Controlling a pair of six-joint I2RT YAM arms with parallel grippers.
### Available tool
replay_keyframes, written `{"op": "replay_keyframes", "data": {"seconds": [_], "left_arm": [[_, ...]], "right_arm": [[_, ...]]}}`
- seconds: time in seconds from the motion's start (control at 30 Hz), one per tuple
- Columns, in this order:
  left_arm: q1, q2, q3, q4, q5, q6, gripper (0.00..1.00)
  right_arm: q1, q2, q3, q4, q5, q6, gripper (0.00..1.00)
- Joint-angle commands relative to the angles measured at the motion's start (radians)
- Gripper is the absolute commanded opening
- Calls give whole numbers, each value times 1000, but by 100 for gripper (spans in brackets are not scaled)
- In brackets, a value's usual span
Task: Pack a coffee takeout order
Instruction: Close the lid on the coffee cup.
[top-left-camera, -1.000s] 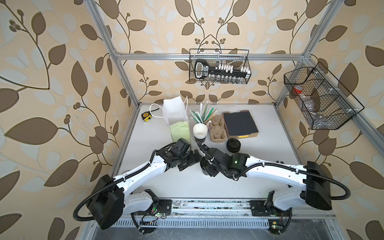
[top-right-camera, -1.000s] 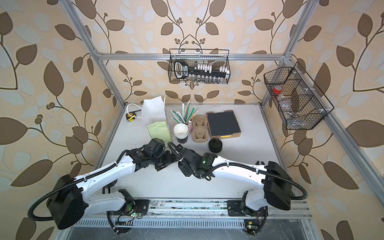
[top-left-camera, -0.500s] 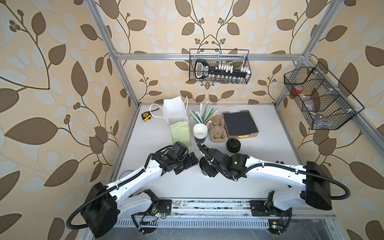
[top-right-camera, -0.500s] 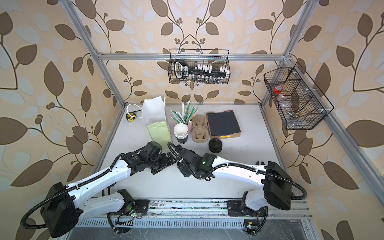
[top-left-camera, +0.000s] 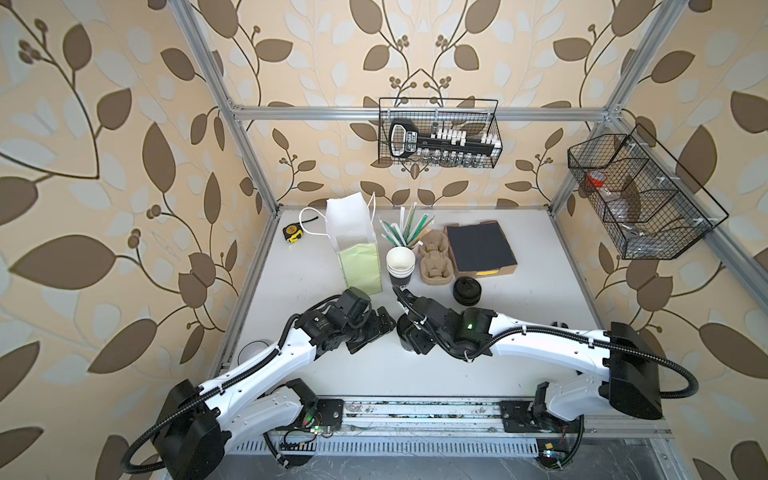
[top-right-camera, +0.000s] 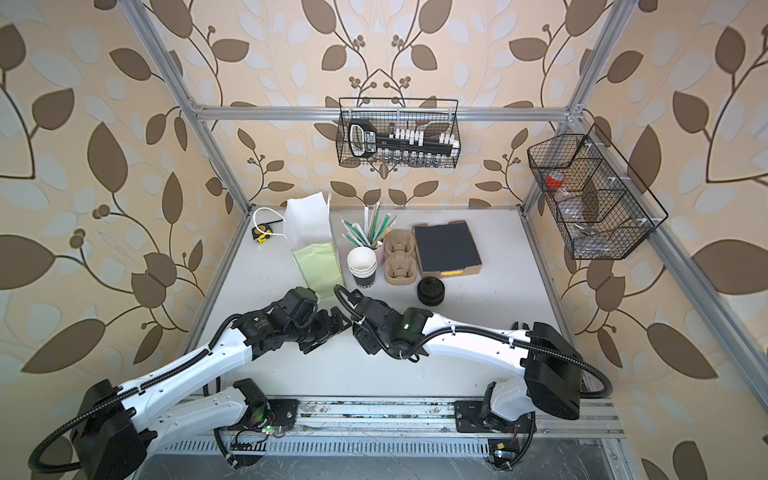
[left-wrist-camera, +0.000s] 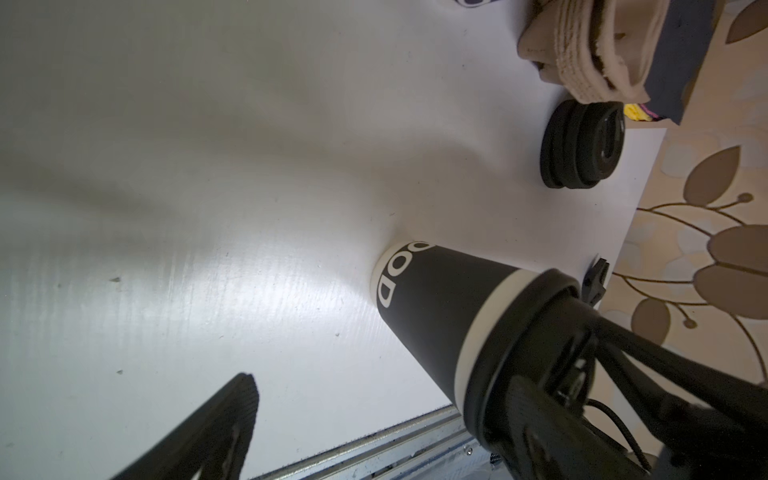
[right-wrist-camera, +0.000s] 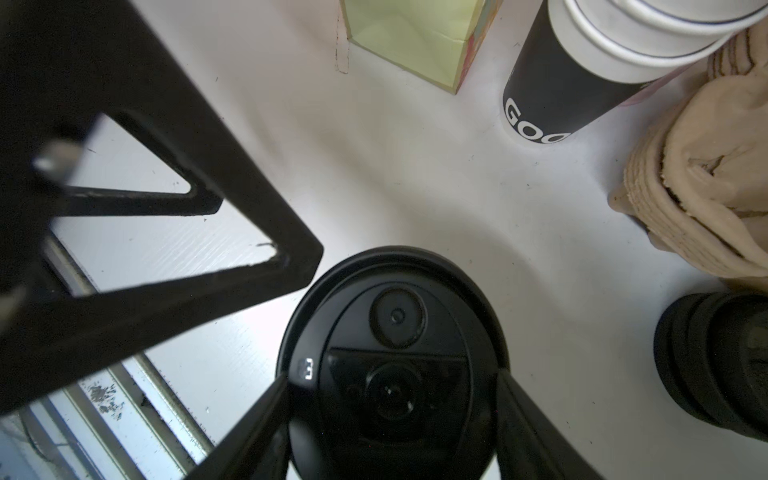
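Lidding step. Lid is gripped at its rim by right tool, on cup standing mid-table. Left tool is parked open and empty, just beside. Next, probably: cup to be carried upright into carrier.

- Overhead: cup almost wholly hidden beneath the right arm's wrist; only a dark sliver shows in both top views.
- Right wrist view: cup body out of sight under its lid.
- Right gripper is closed on the lid's rim; its fingers run off the frame edge.
- Left gripper: a large blurred black shape in the right wrist view. Its own camera catches both fingers.
- Lid stack, carrier stack and cup stack are all cut by frame edges. The cup lettering is only partly readable.
- Wall basket: bottle labels too small to read.
- Side basket: clear contents unidentifiable.
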Motion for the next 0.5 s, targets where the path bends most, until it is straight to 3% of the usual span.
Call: {"op": "replay_keyframes", "data": {"seconds": [0.0,0.47], "left_arm": [[-10,-19,-11,2,10,-27,96],[-22,2,-75,36,55,-46,94]], "right_arm": [[21,149,-139,-269,-196,17,68],[22,147,-143,-257,-198,24,68]]}}
